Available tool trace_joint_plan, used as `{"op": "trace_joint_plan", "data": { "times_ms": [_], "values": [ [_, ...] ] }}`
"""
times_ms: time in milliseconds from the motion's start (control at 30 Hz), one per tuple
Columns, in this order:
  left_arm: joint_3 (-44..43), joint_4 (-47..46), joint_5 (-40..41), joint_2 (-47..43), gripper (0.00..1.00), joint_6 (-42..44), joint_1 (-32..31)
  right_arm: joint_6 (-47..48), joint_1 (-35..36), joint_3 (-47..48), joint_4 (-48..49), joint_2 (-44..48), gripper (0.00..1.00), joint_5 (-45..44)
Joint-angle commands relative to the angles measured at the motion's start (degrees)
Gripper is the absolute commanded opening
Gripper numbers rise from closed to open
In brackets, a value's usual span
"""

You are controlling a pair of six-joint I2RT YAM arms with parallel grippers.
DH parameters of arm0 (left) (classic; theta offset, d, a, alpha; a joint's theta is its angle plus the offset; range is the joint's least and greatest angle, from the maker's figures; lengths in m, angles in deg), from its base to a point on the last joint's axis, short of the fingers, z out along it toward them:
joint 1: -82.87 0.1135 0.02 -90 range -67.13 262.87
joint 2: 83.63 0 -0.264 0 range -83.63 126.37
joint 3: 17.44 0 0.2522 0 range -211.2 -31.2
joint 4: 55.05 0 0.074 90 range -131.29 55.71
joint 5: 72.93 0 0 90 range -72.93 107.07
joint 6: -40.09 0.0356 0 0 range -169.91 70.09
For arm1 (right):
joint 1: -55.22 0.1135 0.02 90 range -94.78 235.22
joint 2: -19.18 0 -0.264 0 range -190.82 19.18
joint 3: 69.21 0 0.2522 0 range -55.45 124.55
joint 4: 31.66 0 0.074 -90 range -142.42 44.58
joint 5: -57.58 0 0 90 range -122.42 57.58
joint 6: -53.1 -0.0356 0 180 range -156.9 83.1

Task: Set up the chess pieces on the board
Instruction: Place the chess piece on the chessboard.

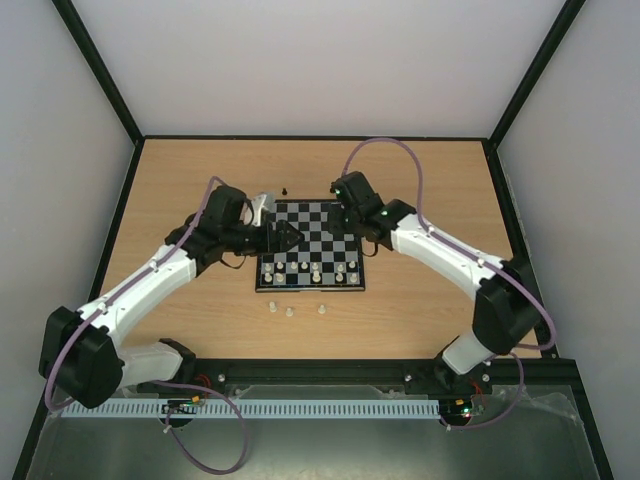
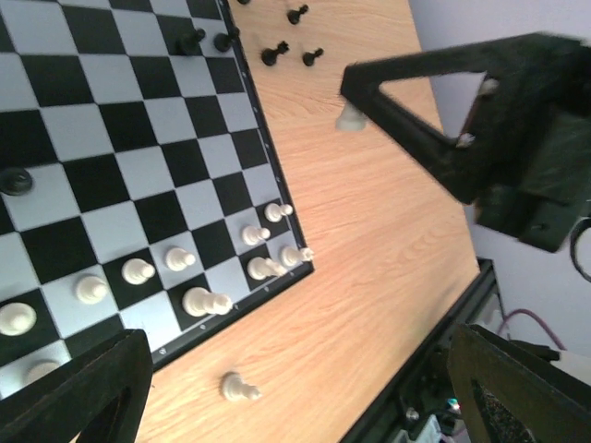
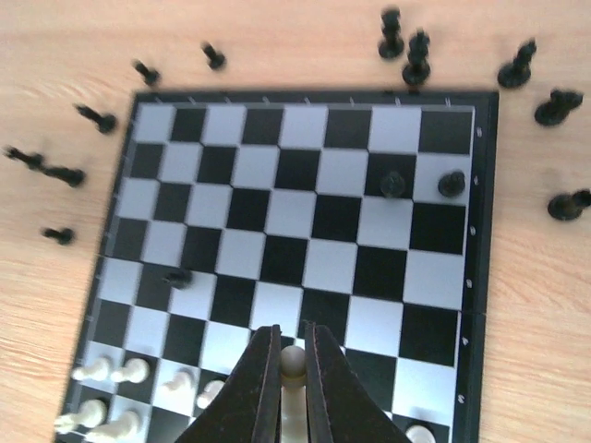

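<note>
The board (image 1: pixel 318 225) lies mid-table; it also shows in the left wrist view (image 2: pixel 138 138) and the right wrist view (image 3: pixel 305 185). Several cream-white pieces (image 1: pixel 300 268) stand on its near rows. Three black pieces stand on the board, two (image 3: pixel 394 183) near the far right corner and one (image 3: pixel 177 276) at the left. My right gripper (image 3: pixel 292 330) is shut on a cream-white piece (image 3: pixel 293 362) above the board. My left gripper (image 2: pixel 305 406) is open and empty over the board's left side (image 1: pixel 283 237).
Three cream-white pieces (image 1: pixel 290 311) lie on the wood in front of the board; one shows in the left wrist view (image 2: pixel 238 388). Several black pieces (image 3: pixel 406 46) stand scattered on the wood around the board's far edge. Black frame rails (image 1: pixel 400 370) border the table.
</note>
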Motion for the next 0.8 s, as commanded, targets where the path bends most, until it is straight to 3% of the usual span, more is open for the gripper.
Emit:
{"op": "trace_joint_plan", "data": {
  "times_ms": [0,333,567,767],
  "values": [
    [2.1,-6.8,-6.5,-1.4,0.91,-4.7,0.4,-1.3,0.2,-4.0,8.4,6.6,0.04,-1.1],
    [3.1,-7.3,-5.8,-4.4,0.91,-6.6,0.9,-1.0,2.3,-18.3,23.5,12.0,0.05,-13.8],
    [3.9,-5.2,-4.7,-7.7,0.91,-6.2,1.5,-0.3,5.6,-22.2,31.8,9.0,0.04,-24.0],
    [5.0,-3.7,-3.3,-11.0,0.91,-6.2,1.7,-0.3,6.0,-23.3,35.3,6.6,0.03,-26.4]
  ]
}}
